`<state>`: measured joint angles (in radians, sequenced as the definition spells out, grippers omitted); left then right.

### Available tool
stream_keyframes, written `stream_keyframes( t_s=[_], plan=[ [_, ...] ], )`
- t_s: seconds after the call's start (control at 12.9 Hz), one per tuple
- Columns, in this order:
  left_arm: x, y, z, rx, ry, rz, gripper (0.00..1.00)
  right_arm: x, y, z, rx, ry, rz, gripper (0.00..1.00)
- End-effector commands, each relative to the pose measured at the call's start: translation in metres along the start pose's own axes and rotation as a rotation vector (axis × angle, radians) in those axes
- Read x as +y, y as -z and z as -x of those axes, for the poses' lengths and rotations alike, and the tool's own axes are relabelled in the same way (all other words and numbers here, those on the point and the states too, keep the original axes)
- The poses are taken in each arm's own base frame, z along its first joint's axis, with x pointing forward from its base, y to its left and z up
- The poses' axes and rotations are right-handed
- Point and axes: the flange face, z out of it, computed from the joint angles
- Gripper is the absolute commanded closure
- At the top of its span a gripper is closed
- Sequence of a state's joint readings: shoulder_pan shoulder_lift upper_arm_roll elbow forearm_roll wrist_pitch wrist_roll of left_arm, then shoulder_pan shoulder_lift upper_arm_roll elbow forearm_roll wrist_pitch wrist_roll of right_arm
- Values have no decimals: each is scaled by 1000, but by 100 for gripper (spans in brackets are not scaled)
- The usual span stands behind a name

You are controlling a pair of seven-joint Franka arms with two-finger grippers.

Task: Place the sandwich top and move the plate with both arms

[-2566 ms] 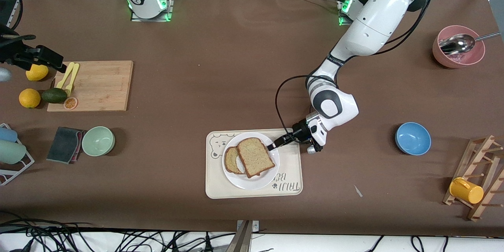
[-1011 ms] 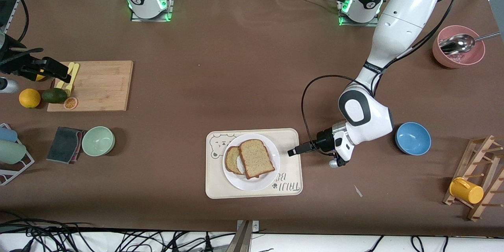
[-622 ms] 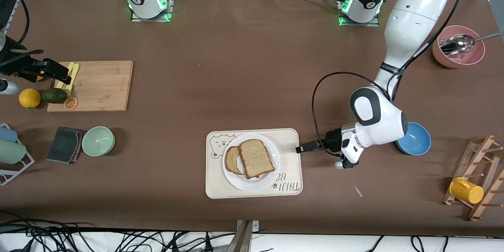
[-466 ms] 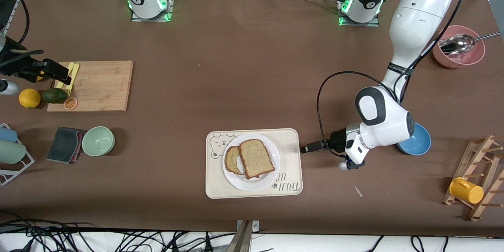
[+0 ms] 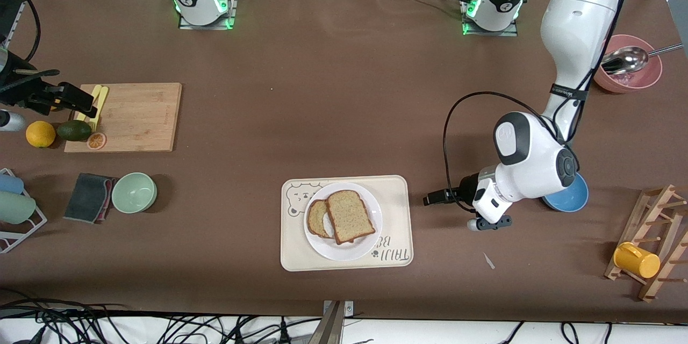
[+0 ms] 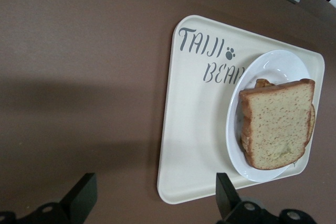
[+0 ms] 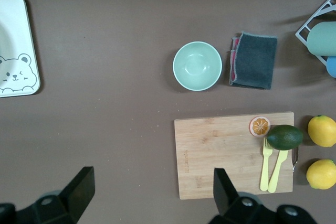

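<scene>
From the front view, the sandwich top (image 5: 349, 216) lies flat on the plate (image 5: 371, 239), stacked askew over a lower slice (image 5: 317, 219) that peeks out toward the right arm's end. The plate sits on the cream tray (image 5: 395, 193) near the front edge of the desk (image 5: 322, 107). The left tool (image 5: 430, 199) has drawn back from the plate since a couple of seconds ago, when its tips were at the plate's rim. It is now off the tray, low over bare desk between the tray and the blue bowl (image 5: 575, 196), holding nothing. So the bread placing looks finished, and what remains is moving the plate. The right tool (image 5: 75, 98) hangs over the edge of the cutting board (image 5: 140, 115) at the right arm's end, well apart from the plate, waiting.

In the left wrist view, the left tool (image 6: 152, 195) has its fingers (image 6: 84, 192) spread wide with only desk and the tray's edge (image 6: 178, 129) between them. The sandwich top (image 6: 275, 121) and the plate (image 6: 273, 64) lie ahead, untouched.

In the right wrist view, the right tool (image 7: 149, 190) is likewise wide open and empty, above the cutting board (image 7: 220, 156). The green bowl (image 7: 197, 66) and a corner of the tray (image 7: 16, 45) show farther off. I judge the left arm will next draw further from the plate toward the blue bowl, while the right stays by the cutting board.
</scene>
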<state>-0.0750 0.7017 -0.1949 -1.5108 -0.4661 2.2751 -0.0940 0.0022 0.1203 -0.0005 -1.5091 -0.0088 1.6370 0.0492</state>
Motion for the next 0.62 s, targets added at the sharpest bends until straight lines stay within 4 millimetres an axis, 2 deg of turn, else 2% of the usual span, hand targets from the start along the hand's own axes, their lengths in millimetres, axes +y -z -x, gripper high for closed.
stream_keyframes(
  t_s=[0.0,0.31,0.54],
  plan=[
    [-13,35,2,-32,11,-68,1,-1,5,-2,9,30,-2,0],
    [-45,87,0,-83,77,-74,1,5,8,0,5,-9,-1,0],
    [-50,133,9,-84,15,-251,0,5,9,1,3,-16,-1,0]
  ],
)
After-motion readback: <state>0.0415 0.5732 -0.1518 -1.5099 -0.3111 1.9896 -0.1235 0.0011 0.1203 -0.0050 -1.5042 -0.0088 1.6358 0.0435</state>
